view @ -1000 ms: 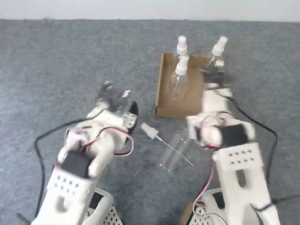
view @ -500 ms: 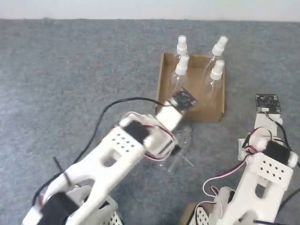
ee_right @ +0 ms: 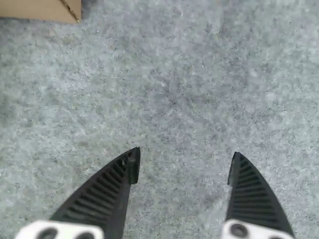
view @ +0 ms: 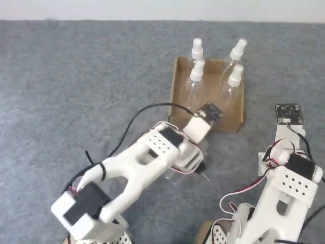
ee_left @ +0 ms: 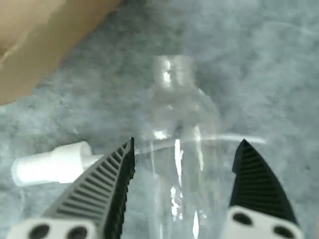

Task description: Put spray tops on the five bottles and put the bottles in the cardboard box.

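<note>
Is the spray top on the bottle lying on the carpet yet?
Off. The bottle has a bare, open neck, and the white spray top lies beside it on the carpet.

White arms (view: 147, 162), black ribbed tool fingers (ee_left: 112, 184)

Cardboard box (view: 174, 96) sits on the carpet (view: 76, 76), upper right of centre in the high view. Four capped bottles stand in it, two by two: upper-left bottle (view: 196, 50), upper-right bottle (view: 238, 50), lower-left bottle (view: 196, 71) and lower-right bottle (view: 235, 75).

The uncapped bottle (ee_left: 177, 114) lies on the carpet just below the box's lower-left corner, under the left arm (view: 147, 168), which runs up from the lower left. The left gripper (ee_left: 187, 144) straddles it (one finger each side). The loose spray top (ee_left: 50, 163) lies just beside that bottle.

The right arm (view: 284, 188) is lower right, with the right gripper (ee_right: 185, 152) over carpet near a box corner.
</note>
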Motion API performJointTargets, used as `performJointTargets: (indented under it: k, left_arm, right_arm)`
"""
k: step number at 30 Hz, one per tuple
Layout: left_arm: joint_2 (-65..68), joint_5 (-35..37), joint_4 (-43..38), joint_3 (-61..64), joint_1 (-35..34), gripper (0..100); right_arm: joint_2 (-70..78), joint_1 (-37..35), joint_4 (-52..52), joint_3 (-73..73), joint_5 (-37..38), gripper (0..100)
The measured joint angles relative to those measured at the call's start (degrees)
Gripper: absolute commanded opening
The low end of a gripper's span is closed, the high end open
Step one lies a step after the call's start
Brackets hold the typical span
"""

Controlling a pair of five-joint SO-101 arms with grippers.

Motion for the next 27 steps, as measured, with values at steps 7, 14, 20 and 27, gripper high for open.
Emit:
performJointTargets:
  k: [7,14,20,27]
  left_arm:
    - [1.1,0.3,-0.4,0.0,-0.3,17]
    - [0.5,0.3,0.5,0.0,-0.7,14]
    - [-10.0,0.0,9.1,0.0,-2.1,14]
    - [-20.1,-0.1,12.2,0.0,-5.5,14]
  right_arm:
    - [0.0,0.0,0.0,0.0,0.0,24.2]
    - [0.0,0.0,0.0,0.0,0.0,24.2]
    - [0.0,0.0,0.0,0.0,0.0,24.2]
    - [0.0,0.0,0.0,0.0,0.0,24.2]
